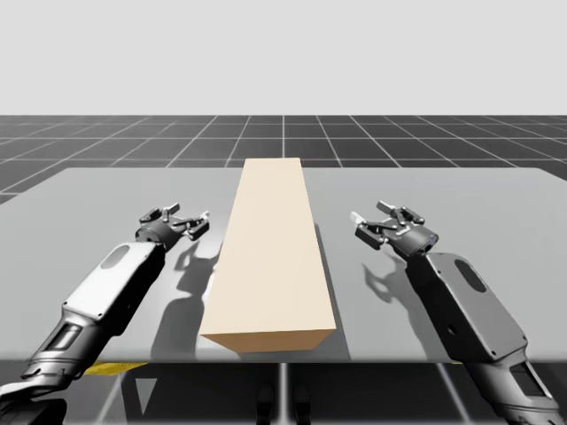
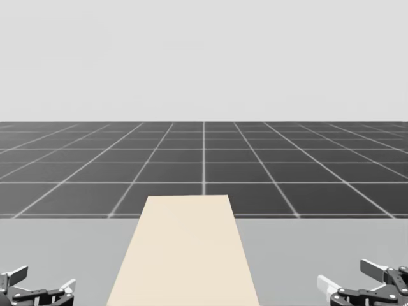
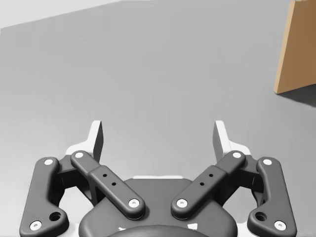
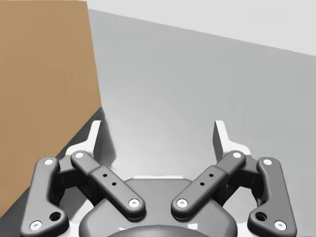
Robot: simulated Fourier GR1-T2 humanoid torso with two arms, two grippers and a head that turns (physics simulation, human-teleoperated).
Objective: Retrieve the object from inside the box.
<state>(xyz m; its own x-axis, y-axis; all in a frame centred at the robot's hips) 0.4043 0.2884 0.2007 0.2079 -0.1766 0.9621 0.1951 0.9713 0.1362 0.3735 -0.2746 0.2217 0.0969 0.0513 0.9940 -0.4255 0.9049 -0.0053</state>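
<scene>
Now, on the left: my left gripper [image 1: 189,218] hovers over the grey table [image 1: 106,190], fingers spread wide and empty, near one long wall of the tan box [image 1: 275,248]. The box lies lengthwise down the middle, its top flat and shut, so the object inside is hidden. My right gripper [image 1: 369,214] hovers near the opposite wall, equally wide and empty. I judge both should come in level on the top's long edges and lift it straight, without tilting the box.
</scene>
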